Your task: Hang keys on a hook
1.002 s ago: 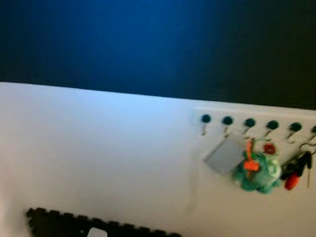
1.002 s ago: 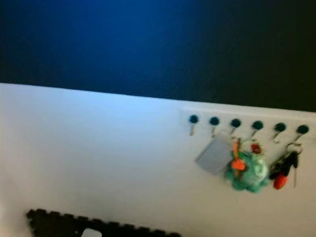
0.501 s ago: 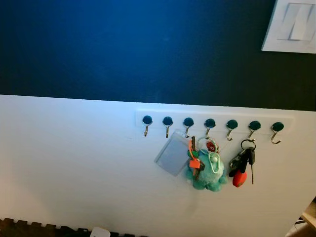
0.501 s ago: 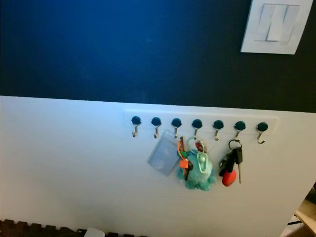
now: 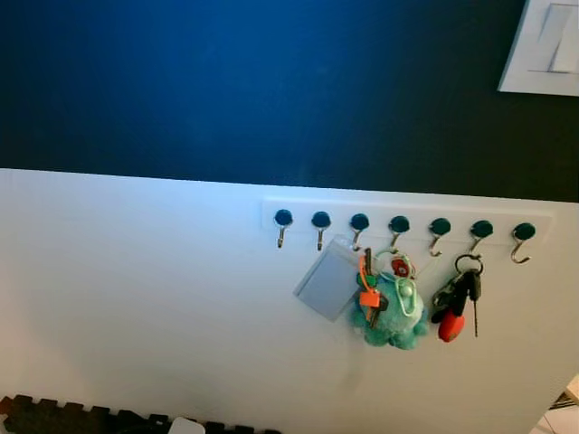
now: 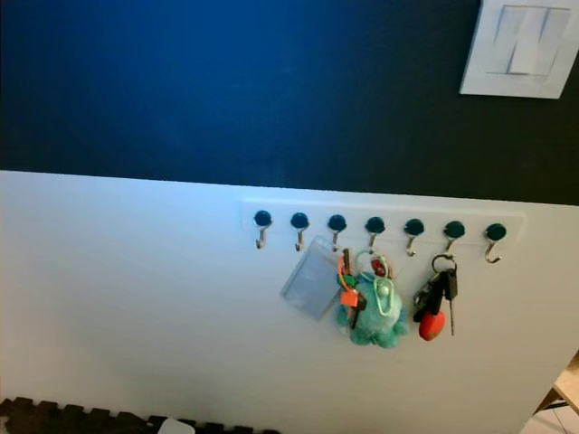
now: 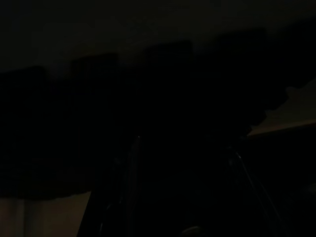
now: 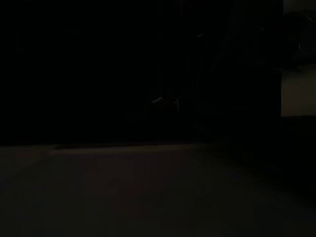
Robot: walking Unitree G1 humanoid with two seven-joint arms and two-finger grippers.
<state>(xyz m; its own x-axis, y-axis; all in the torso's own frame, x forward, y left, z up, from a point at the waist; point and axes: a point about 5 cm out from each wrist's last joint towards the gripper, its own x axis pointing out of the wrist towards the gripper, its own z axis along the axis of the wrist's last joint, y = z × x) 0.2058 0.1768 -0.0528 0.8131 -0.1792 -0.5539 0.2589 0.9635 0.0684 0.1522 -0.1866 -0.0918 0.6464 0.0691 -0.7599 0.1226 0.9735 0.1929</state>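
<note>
Here the wall (image 5: 136, 298) is dark blue above and white below, and a white hook rail (image 5: 407, 213) sits on the white part just under the colour line. The rail serves as the landmark.

At the bottom left, well below the rail, the jagged edge of a dark foam mat (image 5: 81, 419) meets the wall, with a small pale object (image 5: 185, 425) on it that is too blurred to name.

The rail carries seven hooks with dark round caps. The first hook (image 5: 282, 224) and the second (image 5: 320, 226) from the left are bare. From the third hook (image 5: 358, 228) hangs a clear card holder (image 5: 327, 288), tilted, its lower corner swung out to the left below the rail. Just right of it, under the fourth hook (image 5: 398, 231), hangs a teal plush (image 5: 394, 316) with an orange tag (image 5: 368, 297) and a pale green clip, touching the card holder's edge. The fifth hook (image 5: 439, 231) is bare. The keys (image 5: 458, 303) hang by a ring from the sixth hook (image 5: 480, 234), a black fob, a red one and a thin key dangling below. The seventh hook (image 5: 522, 237) is bare.

Above the rail's right end, on the blue part, is a white switch plate (image 6: 525, 47).

Both wrist views are nearly black; I cannot tell how far either gripper is open, or whether it holds anything.
</note>
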